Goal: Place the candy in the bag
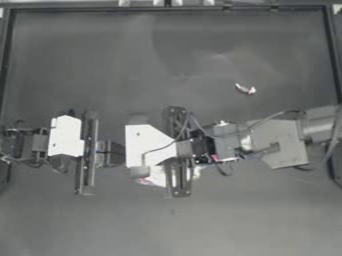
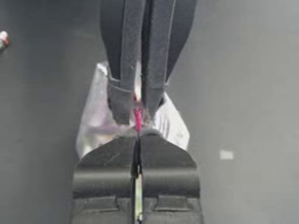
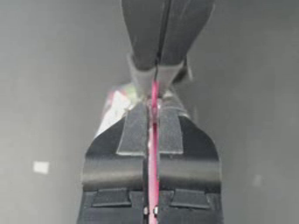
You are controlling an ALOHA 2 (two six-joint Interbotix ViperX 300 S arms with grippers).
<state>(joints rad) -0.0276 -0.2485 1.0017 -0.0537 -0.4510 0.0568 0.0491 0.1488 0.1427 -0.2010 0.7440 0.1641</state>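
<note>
Top view, read from left to right. The left gripper [image 1: 160, 162] enters from the left edge and ends just below the centre of the frame; its jaws are pressed together on the pink-red strip of the small clear plastic zip bag [image 1: 155, 176], which hangs between the two arms as a pale, partly hidden patch. The right gripper [image 1: 179, 156] reaches in from the right edge and meets the left one at the same spot. In both wrist views the opposing dark jaws face each other tip to tip, each pair closed on the strip, with the bag's [image 2: 96, 120] pale film spreading behind them; the strip [image 3: 154, 144] runs straight up between the right arm's own jaws.

The step in hand appears to be opening the bag's mouth. To do this well, each gripper should probably hold one lip only and draw apart gently, keeping the mouth upward and above the dark table [image 1: 167, 60]; whether each jaw pair holds a single lip cannot be told here.

The tiny white wrapped candy with a red-orange mark [image 1: 245, 89] lies on the table in the upper right, well apart from both sets of jaws and untouched. It also appears at the upper left edge of the left wrist view [image 2: 3, 39].
</note>
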